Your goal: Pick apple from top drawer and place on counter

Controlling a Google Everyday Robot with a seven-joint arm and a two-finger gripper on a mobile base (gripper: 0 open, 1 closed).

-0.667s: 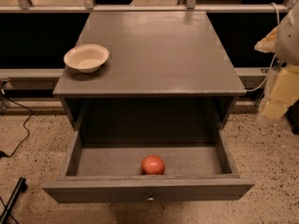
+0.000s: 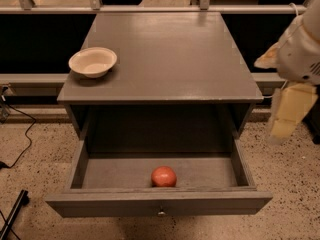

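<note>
The apple [image 2: 164,176] is small, round and red-orange. It lies inside the open top drawer [image 2: 125,171], against the inside of the front panel, near the middle. The drawer is pulled fully out, with a small metal knob [image 2: 161,213] at the centre of its front. The grey counter [image 2: 170,59] is the flat top of the cabinet above the drawer. My gripper [image 2: 290,111] hangs at the right edge of the camera view, beside the cabinet's right side. It is above and to the right of the drawer and well apart from the apple. It holds nothing that I can see.
A cream shallow bowl [image 2: 93,61] sits on the counter's left edge. A railing and dark panel run behind the cabinet. Black cables [image 2: 20,149] and a dark leg [image 2: 12,214] lie on the speckled floor to the left.
My gripper and arm have shifted slightly down and to the left at the right edge. The apple, drawer and bowl have not moved.
</note>
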